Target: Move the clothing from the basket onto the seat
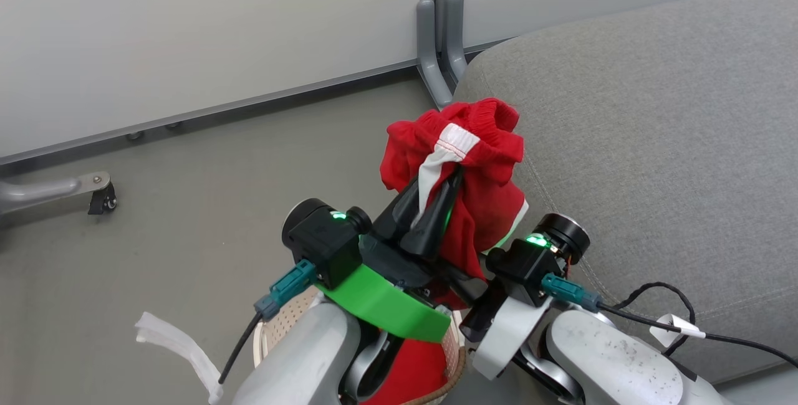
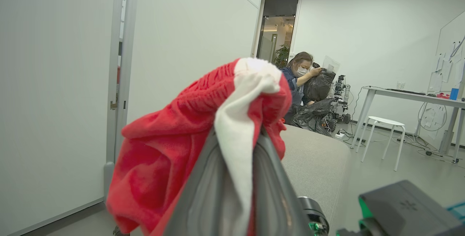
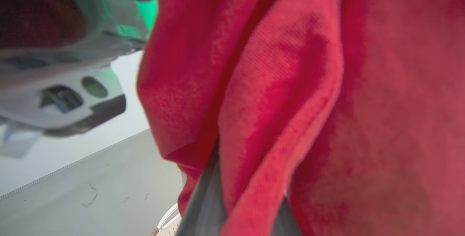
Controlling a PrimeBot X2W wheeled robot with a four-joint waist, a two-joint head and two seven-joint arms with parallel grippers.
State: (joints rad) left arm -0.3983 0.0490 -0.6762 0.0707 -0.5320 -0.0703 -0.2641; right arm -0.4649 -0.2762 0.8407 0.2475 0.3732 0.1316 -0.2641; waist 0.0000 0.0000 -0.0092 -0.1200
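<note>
the left claw (image 1: 447, 182) is clamped on a red garment (image 1: 480, 143), its two dark fingers pinching a white stripe of the cloth with nothing but fabric between them. the garment is held up above the basket (image 1: 283, 324) and bunches around the fingertips, with the ribbed waistband uppermost. in the head view it sits at the centre and overlaps the rounded corner of the grey seat cushion (image 1: 654, 112), which spreads from 1 to 4 o'clock. i cannot tell whether the cloth touches the cushion.

the basket is at 6 o'clock, mostly hidden behind the pale forearms. a patch of its perforated wall shows at 7 o'clock, and a second red garment (image 1: 414, 367) lies inside it.

the right claw (image 3: 250, 199) is under the hanging cloth. in its wrist view a red fold runs down between its two grey fingers (all very close and blurred), and i cannot tell whether they grip it or only straddle it.

a white tag hangs from the left arm's cable at 8 o'clock, just beside the basket. in the left wrist view a person (image 2: 299, 80) with a black bag sits beyond the cushion at 1 o'clock, with a white stool (image 2: 385, 123) at 3 o'clock.
</note>
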